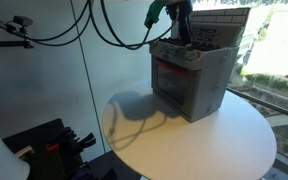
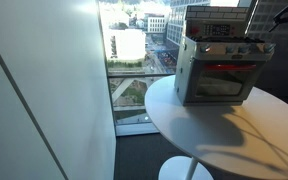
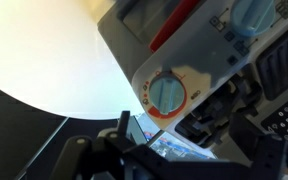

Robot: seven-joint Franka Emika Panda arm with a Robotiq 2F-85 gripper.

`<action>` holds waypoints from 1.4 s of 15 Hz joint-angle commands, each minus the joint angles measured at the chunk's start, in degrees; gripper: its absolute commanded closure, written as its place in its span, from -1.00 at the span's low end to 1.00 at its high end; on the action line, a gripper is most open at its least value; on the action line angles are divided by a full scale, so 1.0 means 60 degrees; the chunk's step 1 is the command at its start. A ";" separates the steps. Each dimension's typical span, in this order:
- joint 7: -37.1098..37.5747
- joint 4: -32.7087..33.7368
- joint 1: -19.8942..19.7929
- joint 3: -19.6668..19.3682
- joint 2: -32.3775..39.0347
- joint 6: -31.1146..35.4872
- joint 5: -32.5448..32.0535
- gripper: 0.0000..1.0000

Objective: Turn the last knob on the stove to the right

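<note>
The stove (image 1: pixel 192 82) is a small grey toy oven with a red-trimmed door, standing near the far edge of the round white table (image 1: pixel 214 140); it also shows in an exterior view (image 2: pixel 217 72). My gripper (image 1: pixel 180 28) hangs off the stove's right front corner, near the end knob, and shows dark at the stove's upper right corner in an exterior view (image 2: pixel 271 42). In the wrist view a blue knob with an orange ring (image 3: pixel 166 96) is very close, just beyond my open fingers (image 3: pixel 169 142). Another blue knob (image 3: pixel 252 15) sits further along the row.
Black cables (image 1: pixel 54 30) hang from the arm across a white wall. The table (image 2: pixel 234 130) stands next to a large window with buildings far below (image 2: pixel 134 45). Dark equipment (image 1: pixel 54 145) sits on the floor beside the table.
</note>
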 commanded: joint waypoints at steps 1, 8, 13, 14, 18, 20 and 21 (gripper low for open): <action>-0.0352 -0.0062 -0.0069 -0.0040 -0.0640 -0.1344 -0.0507 -1.00; -0.0822 0.0263 -0.0196 0.0065 -0.1302 -0.4479 -0.1492 -1.00; -0.1804 0.0439 -0.0139 0.0183 -0.1644 -0.7062 -0.1794 -1.00; -0.2049 0.0469 -0.0127 0.0208 -0.1705 -0.7579 -0.1845 -1.00; -0.2767 0.0498 -0.0097 0.0353 -0.1894 -0.9175 -0.2300 -1.00; -0.3083 0.0456 -0.0081 0.0419 -0.2146 -0.9857 -0.2575 -1.00; -0.3212 0.0441 -0.0070 0.0451 -0.2158 -1.0053 -0.2687 -1.00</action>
